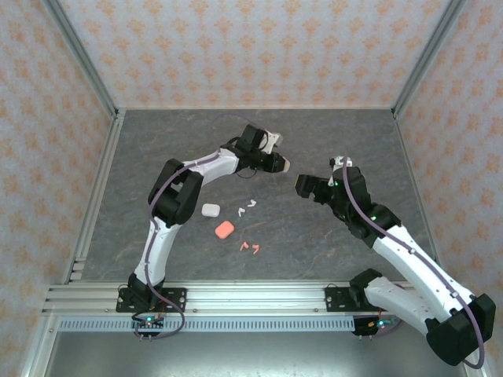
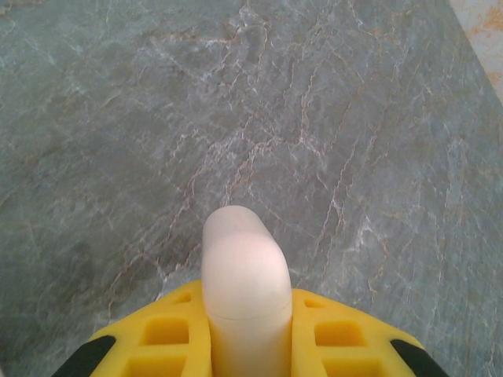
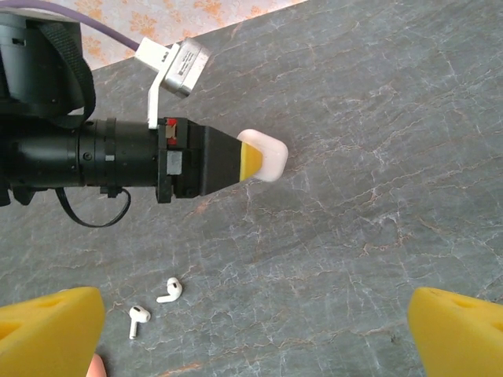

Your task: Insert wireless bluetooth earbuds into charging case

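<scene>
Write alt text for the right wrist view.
The left gripper, shut on a white charging case, holds it out over a grey marbled table. Two white earbuds lie at lower left, and the right gripper stands wide open, its yellow fingers at the bottom corners.

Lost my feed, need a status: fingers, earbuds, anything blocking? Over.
Left gripper shut on white case, off the table. Right gripper open, empty, facing it. White earbuds loose on table. Nothing between grippers.
</scene>
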### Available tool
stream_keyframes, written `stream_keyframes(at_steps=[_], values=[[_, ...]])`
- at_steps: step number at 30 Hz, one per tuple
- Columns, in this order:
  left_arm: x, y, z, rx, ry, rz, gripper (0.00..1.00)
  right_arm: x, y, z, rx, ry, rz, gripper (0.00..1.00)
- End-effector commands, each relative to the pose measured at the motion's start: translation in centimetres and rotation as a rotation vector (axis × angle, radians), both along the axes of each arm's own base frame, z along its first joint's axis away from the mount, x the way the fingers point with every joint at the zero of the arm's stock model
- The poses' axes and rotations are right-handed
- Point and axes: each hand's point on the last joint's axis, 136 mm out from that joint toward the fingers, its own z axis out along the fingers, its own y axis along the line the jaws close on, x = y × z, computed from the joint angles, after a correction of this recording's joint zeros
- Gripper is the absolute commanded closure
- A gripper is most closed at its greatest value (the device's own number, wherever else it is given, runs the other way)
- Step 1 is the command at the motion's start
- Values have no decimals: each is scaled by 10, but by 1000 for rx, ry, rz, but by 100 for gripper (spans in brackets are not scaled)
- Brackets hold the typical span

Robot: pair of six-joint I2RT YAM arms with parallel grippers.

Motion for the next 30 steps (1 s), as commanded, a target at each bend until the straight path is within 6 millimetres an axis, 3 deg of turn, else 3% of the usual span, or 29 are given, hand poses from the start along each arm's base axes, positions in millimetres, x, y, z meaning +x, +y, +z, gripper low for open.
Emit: stream_keyframes(at_steps=[1,9,14,17,24,30], values=[[2,-9,9,-18,15,5,87,-1,-9,2,-48,-11,-18,1],[9,-11,-8,0,43,17,85,-2,-13,0,-76,-4,-22,1],[9,-9,-15,26,45,18,77,-3,-15,1,-86,1,-32,1],[10,-6,-14,47,36,19,67,-3,-17,4,-87,-3,-39,1],[8,5,16,80,-30,19,58,-3,-22,11,-74,-34,-69,1],[-3,23,65,66,-120,39,55,-9,-22,20,-58,-45,-58,1]])
